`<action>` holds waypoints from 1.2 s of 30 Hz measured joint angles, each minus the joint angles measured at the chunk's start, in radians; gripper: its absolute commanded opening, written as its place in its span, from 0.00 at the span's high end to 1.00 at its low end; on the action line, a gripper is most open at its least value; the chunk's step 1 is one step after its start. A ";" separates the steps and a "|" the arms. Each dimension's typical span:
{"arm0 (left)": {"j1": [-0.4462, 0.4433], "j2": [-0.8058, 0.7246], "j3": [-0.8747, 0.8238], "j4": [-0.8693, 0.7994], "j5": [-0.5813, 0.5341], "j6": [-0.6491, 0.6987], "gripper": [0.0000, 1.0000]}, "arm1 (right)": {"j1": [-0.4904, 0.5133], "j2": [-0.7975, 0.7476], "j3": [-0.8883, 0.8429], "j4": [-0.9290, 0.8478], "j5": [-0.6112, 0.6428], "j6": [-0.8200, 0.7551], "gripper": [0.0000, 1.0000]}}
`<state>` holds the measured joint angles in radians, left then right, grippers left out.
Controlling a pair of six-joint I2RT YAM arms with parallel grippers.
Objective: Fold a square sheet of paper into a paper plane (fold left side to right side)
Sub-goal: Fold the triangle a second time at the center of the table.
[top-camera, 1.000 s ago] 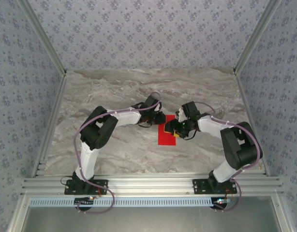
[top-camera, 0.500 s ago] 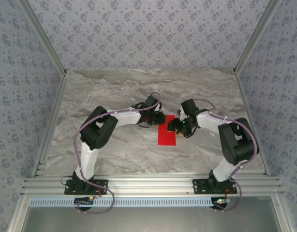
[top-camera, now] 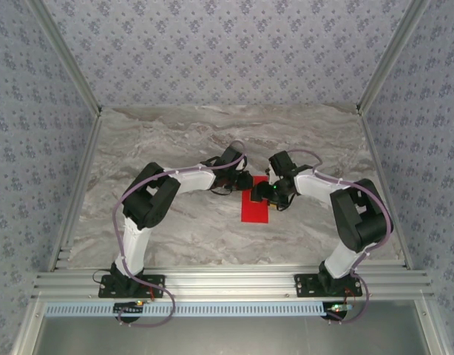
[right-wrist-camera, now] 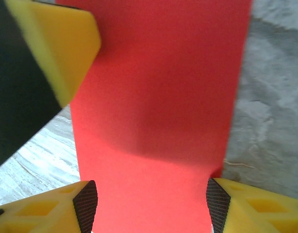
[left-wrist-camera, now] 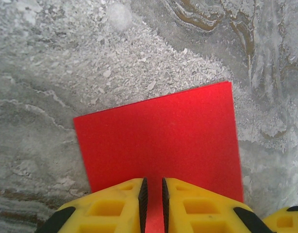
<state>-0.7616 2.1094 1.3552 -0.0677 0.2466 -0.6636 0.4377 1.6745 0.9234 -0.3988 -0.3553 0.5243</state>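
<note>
The square sheet of paper (top-camera: 255, 210) lies on the marble table as a narrow bright red rectangle, its long side running away from the arms. My left gripper (top-camera: 244, 183) rests on its far left part. In the left wrist view its yellow jaws (left-wrist-camera: 153, 182) stand almost together, a thin slit between the pads, with the flat red paper (left-wrist-camera: 158, 131) under them. My right gripper (top-camera: 261, 194) hovers over the sheet's middle. In the right wrist view it is open (right-wrist-camera: 151, 196), its pads straddling the width of the paper (right-wrist-camera: 158, 97). A left finger (right-wrist-camera: 57, 43) shows at upper left.
The grey-veined marble table (top-camera: 175, 229) is bordered by aluminium rails (top-camera: 227, 282) at the near edge and patterned walls on three sides. Both arms bend inward and meet near the table's middle.
My right gripper has shifted left over the middle of the red sheet and its jaws have spread wider. The left gripper and the sheet have stayed put.
</note>
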 measured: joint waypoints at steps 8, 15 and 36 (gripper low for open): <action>0.000 0.000 0.000 0.000 0.003 0.000 0.82 | 0.022 0.007 0.005 0.000 -0.006 0.003 0.34; -0.001 -0.032 -0.025 -0.019 0.027 0.000 0.72 | 0.018 0.008 0.006 -0.005 -0.007 0.002 0.35; -0.024 -0.183 -0.245 0.079 0.177 -0.113 0.79 | -0.093 -0.010 0.114 -0.074 0.072 -0.093 0.34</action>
<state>-0.7853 1.9259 1.1107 0.0116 0.4236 -0.7765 0.3443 1.6650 1.0370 -0.4732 -0.2836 0.4316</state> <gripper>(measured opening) 0.216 0.663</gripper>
